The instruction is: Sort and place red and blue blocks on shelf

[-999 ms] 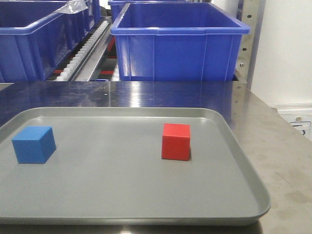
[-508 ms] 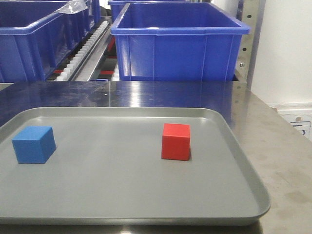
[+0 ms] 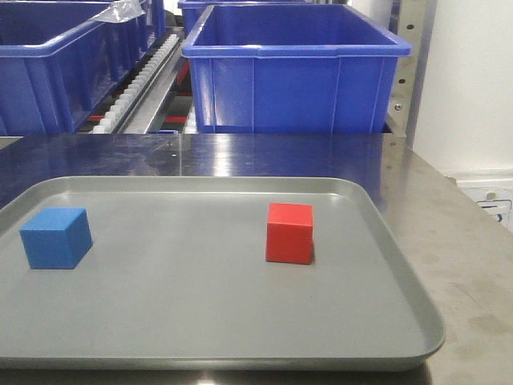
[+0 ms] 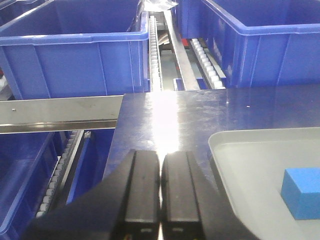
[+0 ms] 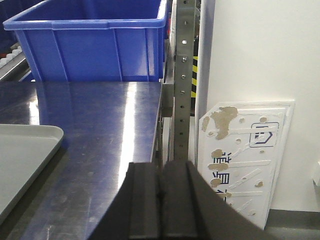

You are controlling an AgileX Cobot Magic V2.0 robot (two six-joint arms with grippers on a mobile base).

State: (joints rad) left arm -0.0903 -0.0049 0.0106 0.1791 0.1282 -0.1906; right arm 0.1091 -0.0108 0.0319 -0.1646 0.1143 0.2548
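Nothing had changed against the two earlier front views: the blue block and the red block sat where they had been, and no arm had entered that view.

Both blocks were plain matte cubes with sharp edges, resting flat on a shallow grey tray with a smooth dull finish, a raised rim and rounded corners. The blue one lay near the tray's left edge, the red one right of centre, well apart from it. The tray lay on a brushed steel surface that was glossy enough to mirror the blue behind it. Beyond stood the shelf, its flat steel front rail running left of the surface, with white roller tracks and large, thick-rimmed blue plastic crates. In the right wrist view a perforated steel upright rose beside a stained white panel.

The left end effector had its two black fingers pressed together with nothing between them. It hung over the surface just left of the tray. The blue block lay ahead and to its right, apart from it.

The right end effector was likewise closed and empty, near the surface's right edge. Only the tray's corner showed to its left, and neither block appeared in its view.
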